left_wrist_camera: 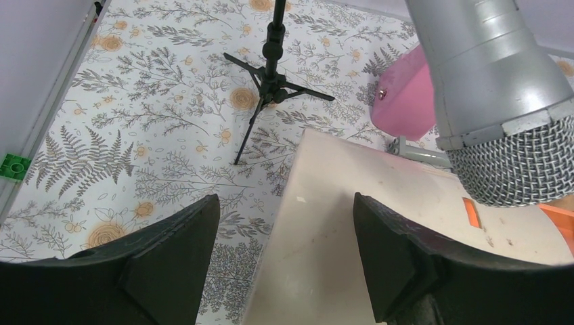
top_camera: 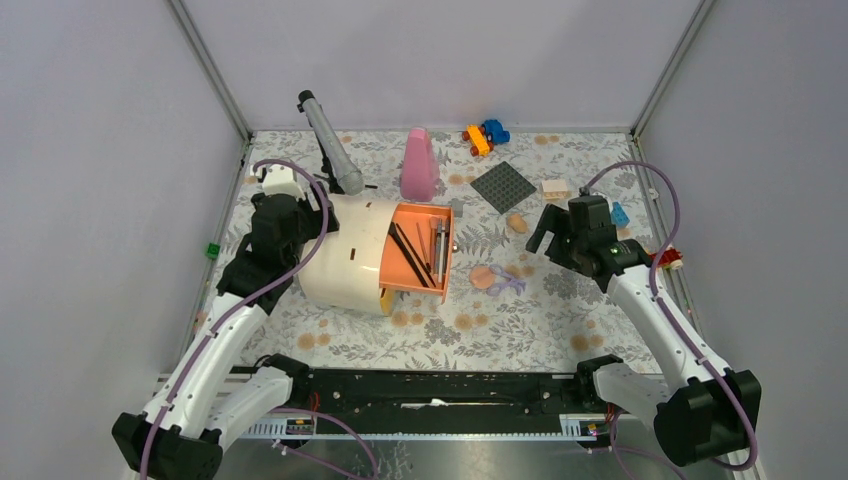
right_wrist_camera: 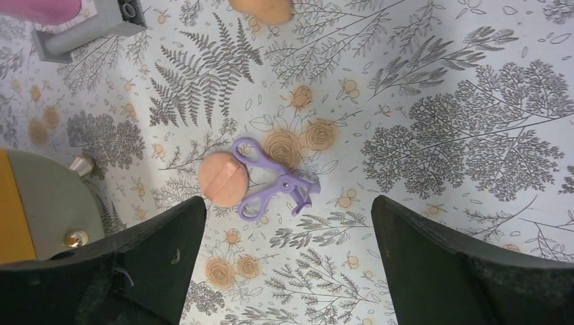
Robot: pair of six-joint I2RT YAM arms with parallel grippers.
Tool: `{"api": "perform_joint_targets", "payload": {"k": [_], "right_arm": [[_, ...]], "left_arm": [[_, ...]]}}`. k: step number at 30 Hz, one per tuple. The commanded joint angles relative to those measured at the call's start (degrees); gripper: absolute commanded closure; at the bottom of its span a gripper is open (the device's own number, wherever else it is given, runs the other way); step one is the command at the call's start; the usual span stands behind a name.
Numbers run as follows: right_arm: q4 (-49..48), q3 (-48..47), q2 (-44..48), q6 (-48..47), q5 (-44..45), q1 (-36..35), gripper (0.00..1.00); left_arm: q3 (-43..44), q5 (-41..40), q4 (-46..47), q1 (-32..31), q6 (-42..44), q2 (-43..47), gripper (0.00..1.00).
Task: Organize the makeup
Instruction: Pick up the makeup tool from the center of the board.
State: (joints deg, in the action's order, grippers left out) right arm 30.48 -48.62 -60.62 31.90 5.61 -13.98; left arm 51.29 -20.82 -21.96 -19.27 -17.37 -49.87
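Hovering with right end effector (right_wrist_camera: 288, 200) wide open over round peach puff (right_wrist_camera: 222, 179) and purple eyelash curler (right_wrist_camera: 276, 181), touching on the counter (right_wrist_camera: 440, 101). Poised with left end effector (left_wrist_camera: 285, 198) parted, empty, above cream case (top_camera: 340, 262); thin brushes (top_camera: 410, 255) inside orange drawer (top_camera: 396, 272).

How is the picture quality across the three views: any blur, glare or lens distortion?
Top external: even light, sharp, only soft shadows, no glare. Left wrist: the microphone looms oversized, being so close to the lens. Right wrist: the puff and purple curler are crisp, while the end effector fingers are dark and nearly featureless.
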Motion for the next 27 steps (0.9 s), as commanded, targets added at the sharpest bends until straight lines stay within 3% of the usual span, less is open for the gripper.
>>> {"api": "perform_joint_targets", "payload": {"k": [1, 5, 10, 17, 27], "right_arm": [[-2.27, -1.83, 0.82, -1.18, -5.14, 0.13, 0.01], [-3.79, -2.29, 0.11, -0.96, -9.22, 0.18, 0.01], [-1.98, -5.22, -5.08, -2.0, -2.8, 0.11, 0.01], [-6.86, -10.85, -19.87, -7.25, -1.15, 0.21, 0.03], [-5.58, -28.78, -44.15, -22.57, -6.13, 0.16, 0.02]], "left_arm": [[0.07, -0.78, -1.18, 0.85, 0.49, -1.19, 0.21], [0.04, -0.59, -1.2, 0.98, 0.49, -1.19, 0.21], [0.12, -0.07, -1.14, 1.16, 0.49, -1.5, 0.21], [0.07, 0.23, -1.12, 1.25, 0.4, -1.65, 0.21], [0.13, 0.42, -1.14, 1.47, 0.4, -2.22, 0.21]]}}
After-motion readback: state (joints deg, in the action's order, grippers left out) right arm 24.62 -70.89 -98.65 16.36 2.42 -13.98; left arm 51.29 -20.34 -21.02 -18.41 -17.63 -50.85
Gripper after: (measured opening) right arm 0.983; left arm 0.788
